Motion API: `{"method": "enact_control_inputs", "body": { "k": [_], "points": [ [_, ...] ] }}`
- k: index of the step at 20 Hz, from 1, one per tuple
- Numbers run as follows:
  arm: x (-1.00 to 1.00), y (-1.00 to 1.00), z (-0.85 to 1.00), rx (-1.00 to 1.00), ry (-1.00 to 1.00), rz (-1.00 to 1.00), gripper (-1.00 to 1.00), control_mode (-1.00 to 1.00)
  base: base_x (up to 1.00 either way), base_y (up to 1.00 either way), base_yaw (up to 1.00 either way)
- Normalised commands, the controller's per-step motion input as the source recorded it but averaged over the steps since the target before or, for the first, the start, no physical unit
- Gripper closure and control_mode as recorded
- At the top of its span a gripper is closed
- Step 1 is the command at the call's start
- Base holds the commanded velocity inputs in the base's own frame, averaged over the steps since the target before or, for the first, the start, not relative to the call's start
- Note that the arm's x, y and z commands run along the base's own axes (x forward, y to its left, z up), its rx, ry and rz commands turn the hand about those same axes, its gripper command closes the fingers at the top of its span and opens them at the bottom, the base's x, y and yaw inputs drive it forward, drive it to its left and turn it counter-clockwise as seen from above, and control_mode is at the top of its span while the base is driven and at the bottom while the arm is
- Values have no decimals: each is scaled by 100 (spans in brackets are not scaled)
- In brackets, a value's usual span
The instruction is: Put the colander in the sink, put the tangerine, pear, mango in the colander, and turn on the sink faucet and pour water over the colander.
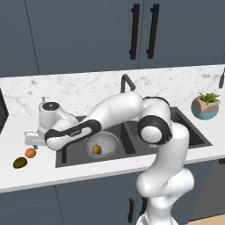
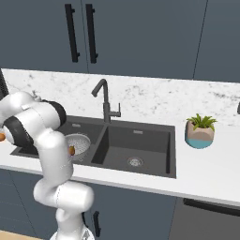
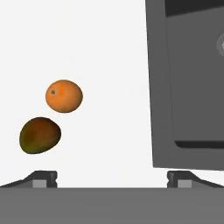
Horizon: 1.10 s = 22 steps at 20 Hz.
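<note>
The two-finger gripper (image 3: 111,177) stood wide apart and held nothing; its two small dark finger tips (image 3: 43,177) rose at the bottom of the hand view with bare white counter between them. In the left base view the hand (image 1: 33,137) hung low over the white marble-patterned counter (image 1: 44,171), just left of the sink and above the loose fruit.

Ahead of the finger tips in the hand view lay the small bright orange round tangerine (image 3: 64,96) and, just beside it and nearer the fingers, the small dark green oval mango with a brownish-red tinge (image 3: 40,134). The two fruits sat close together but apart, both resting on the counter. From the left base camera the tangerine (image 1: 30,152) and the mango (image 1: 19,162) showed near the counter's front left, well clear of the basin edge.

The dark charcoal rectangular double-basin sink (image 1: 184,127) lay to the right of them. In its left basin sat the round silver-grey perforated metal colander (image 1: 107,141), and inside it rested the small yellowish-green pear (image 1: 96,149). The tall dark grey faucet with an angular bent spout (image 2: 105,101) stood behind the divider between the basins. A small green plant in a round beige-and-teal pot (image 2: 200,131) stood on the counter right of the sink.
</note>
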Motion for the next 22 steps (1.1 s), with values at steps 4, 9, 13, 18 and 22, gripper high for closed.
{"method": "enact_control_inputs", "body": {
  "k": [4, 9, 13, 18, 22],
  "points": [
    [9, 28, -21, 0, -2, 0, -100, -100, 0, 0, 0],
    [16, 19, -2, 0, 0, 0, -100, -100, 0, 0, 0],
    [8, 2, 1, 0, 0, 0, -100, -100, 0, 0, 0],
    [11, 0, -5, 0, 0, 0, -100, -100, 0, 0, 0],
    [10, 0, -18, 0, 0, 0, -100, -100, 0, 0, 0]
  ]
}}
